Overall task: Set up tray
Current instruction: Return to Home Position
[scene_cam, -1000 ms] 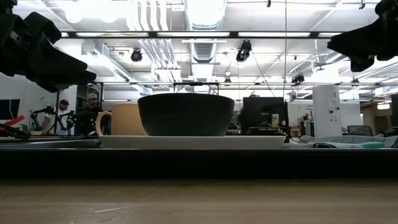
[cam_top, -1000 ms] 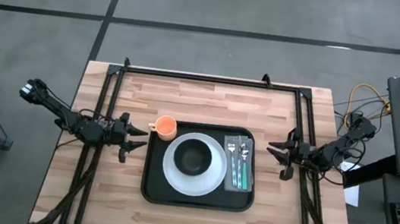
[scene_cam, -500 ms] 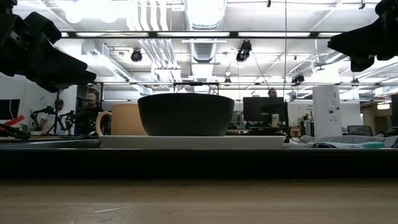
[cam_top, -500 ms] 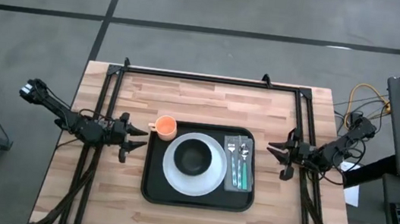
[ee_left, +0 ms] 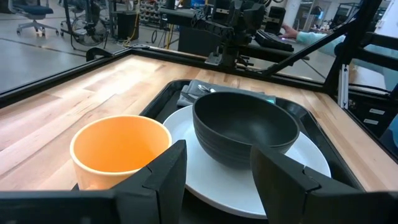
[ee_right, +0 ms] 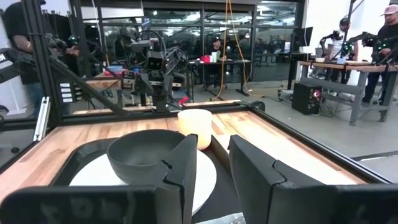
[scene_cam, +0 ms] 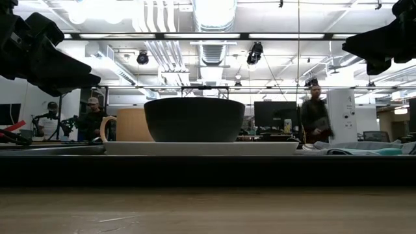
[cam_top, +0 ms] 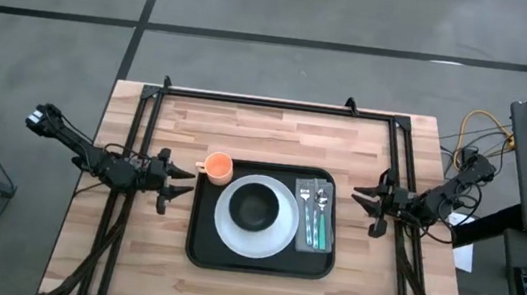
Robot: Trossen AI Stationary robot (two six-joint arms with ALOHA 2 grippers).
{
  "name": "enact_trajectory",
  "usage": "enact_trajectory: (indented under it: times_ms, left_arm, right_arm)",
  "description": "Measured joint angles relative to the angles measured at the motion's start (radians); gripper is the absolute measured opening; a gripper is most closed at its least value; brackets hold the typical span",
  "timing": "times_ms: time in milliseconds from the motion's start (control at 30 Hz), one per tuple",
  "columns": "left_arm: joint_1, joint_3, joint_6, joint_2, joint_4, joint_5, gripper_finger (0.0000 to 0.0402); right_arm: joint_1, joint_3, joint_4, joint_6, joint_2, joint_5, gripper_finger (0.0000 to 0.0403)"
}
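Note:
The black tray (cam_top: 197,245) lies in the middle of the table. On it a white plate (cam_top: 228,229) carries a dark bowl (cam_top: 256,207). A grey napkin (cam_top: 324,220) with cutlery (cam_top: 310,209) lies on the tray's right part. An orange cup (cam_top: 219,167) stands at the tray's far left corner. My left gripper (cam_top: 182,182) is open just left of the tray, above the table. My right gripper (cam_top: 364,206) is open to the right of the tray. Both are empty.
A black metal frame (cam_top: 279,102) runs along the table's far edge and down both sides. Bare wood lies on the far side of the tray and near the front edge. People move in the room beyond the table.

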Motion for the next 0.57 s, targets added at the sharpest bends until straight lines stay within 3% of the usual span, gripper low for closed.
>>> enact_trajectory:
  times_ms: [567]
  left_arm:
    - [0.000,0.000,0.000,0.000,0.000,0.000,0.0159]
  right_arm:
    - [0.000,0.000,0.000,0.000,0.000,0.000,0.0073]
